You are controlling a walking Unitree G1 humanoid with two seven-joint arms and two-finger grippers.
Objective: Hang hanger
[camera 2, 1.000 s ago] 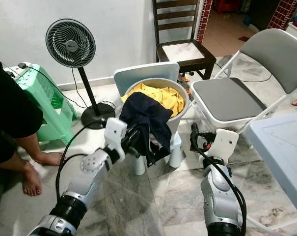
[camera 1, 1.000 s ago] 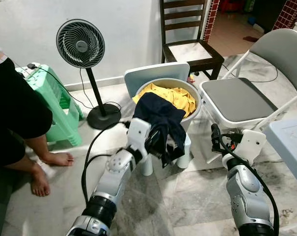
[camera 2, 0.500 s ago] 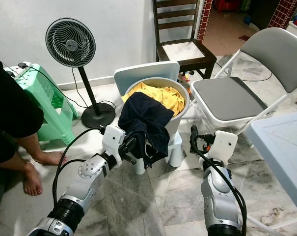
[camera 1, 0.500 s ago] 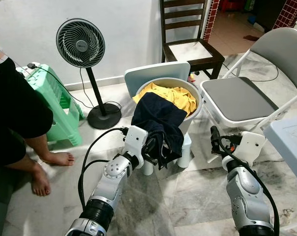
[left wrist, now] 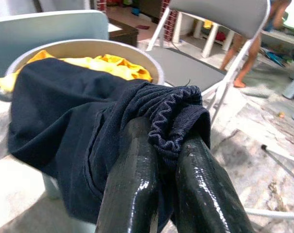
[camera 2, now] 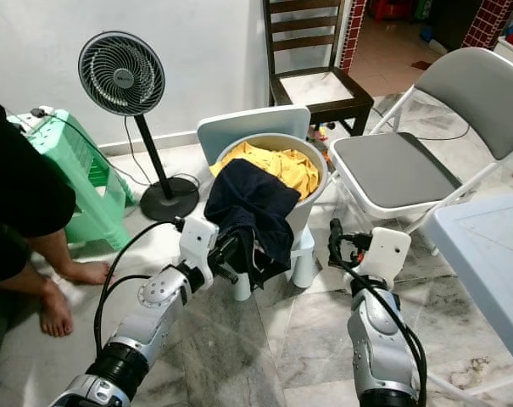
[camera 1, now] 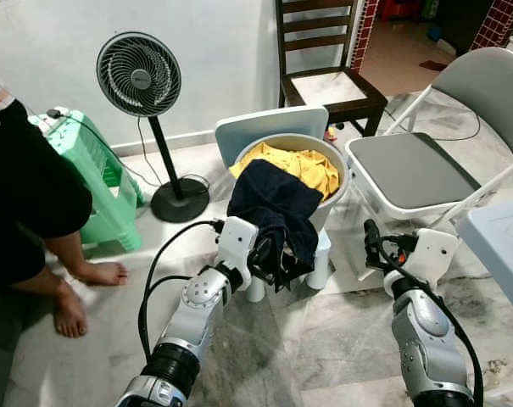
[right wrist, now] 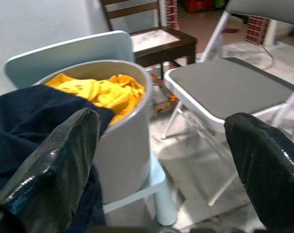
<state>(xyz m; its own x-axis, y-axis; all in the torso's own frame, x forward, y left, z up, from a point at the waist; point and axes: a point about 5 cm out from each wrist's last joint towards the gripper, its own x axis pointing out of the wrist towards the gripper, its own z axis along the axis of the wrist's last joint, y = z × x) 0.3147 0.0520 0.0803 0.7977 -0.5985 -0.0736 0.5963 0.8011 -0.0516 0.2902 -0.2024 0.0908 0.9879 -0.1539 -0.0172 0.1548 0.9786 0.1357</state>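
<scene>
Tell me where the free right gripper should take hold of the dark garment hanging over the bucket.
Probably the loose hem of the dark garment hanging outside the bucket, coming from the robot's right. That side hangs free, while the left gripper already pinches the bunched waistband. The right gripper is open.

arms: 2, silver | wrists: white housings | cables: black | claw fingers point(left wrist: 132, 189): glossy black
</scene>
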